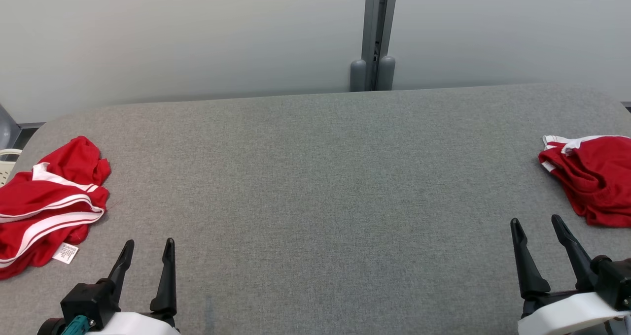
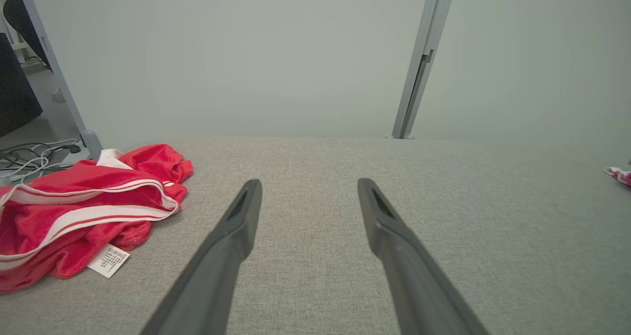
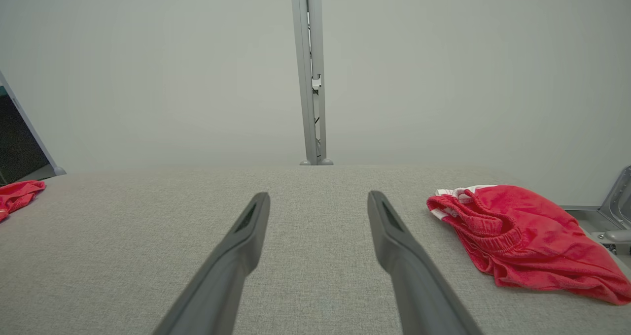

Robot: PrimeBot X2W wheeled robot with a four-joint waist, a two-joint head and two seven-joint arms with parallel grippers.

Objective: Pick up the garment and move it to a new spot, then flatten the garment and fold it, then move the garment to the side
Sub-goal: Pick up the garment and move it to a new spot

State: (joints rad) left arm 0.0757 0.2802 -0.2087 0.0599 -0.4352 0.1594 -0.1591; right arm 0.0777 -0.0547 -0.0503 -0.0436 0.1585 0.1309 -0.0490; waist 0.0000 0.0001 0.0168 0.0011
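A grey cloth-covered table spans the head view, backed by a pale wall with a grey upright post at its middle. Two red garments lie on the table, well apart, one at each end. The striped garment, red with white bands, lies crumpled at the robot's left end, partly cut by the picture edge; it also shows at the lower left of the left wrist view. The second garment, red with a gathered waistband and white trim, lies bunched at the right end, and shows to the right of the fingers in the right wrist view. Which of the two the task means cannot be told. The left gripper hangs over bare cloth just beside the striped garment, fingers spread wide and holding nothing. The right gripper is likewise spread wide and empty, near the second garment but apart from it. A small white label sticks out at the striped garment's near edge.
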